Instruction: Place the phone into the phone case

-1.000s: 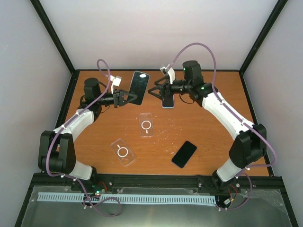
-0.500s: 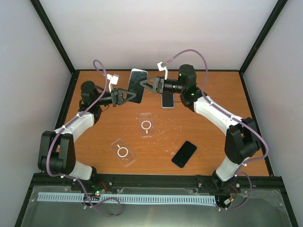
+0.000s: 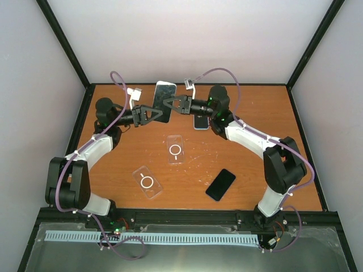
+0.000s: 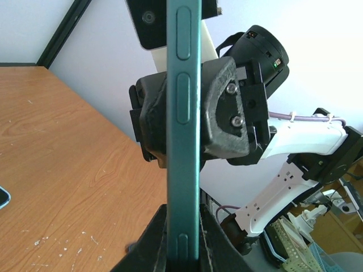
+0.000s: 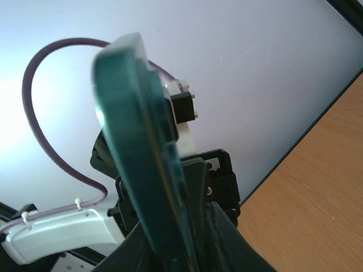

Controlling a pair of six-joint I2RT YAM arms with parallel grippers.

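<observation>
The job is around its middle, by my reckoning. The teal phone (image 3: 165,92) is up in the air over the back of the table (image 3: 255,113), standing on edge between the two arms, and no case is anywhere near it.

The left gripper (image 3: 159,113) has its jaws pressed together on the lower end of the teal phone; in the left wrist view the thin edge (image 4: 182,141) rises straight out from between its fingers (image 4: 156,243). The right gripper (image 3: 170,103) has come in from the other side, higher up. Its pads (image 4: 224,107) are still closing on the phone, so I take it not to be pinching the phone yet. Its own camera shows the phone (image 5: 142,141) leaning out from between its fingers.

Both clear cases lie flat on the table, well apart from the grippers: the far case (image 3: 176,149) near the middle, the near case (image 3: 147,181) closer to the left arm's base. Neither is held. A black phone (image 3: 220,185) lies to the right of them, and a third phone (image 3: 199,121) rests under the right arm.

This looks like a handover or a re-grip. Much is left: bringing the phone to a case, lining it up, pressing it in.
</observation>
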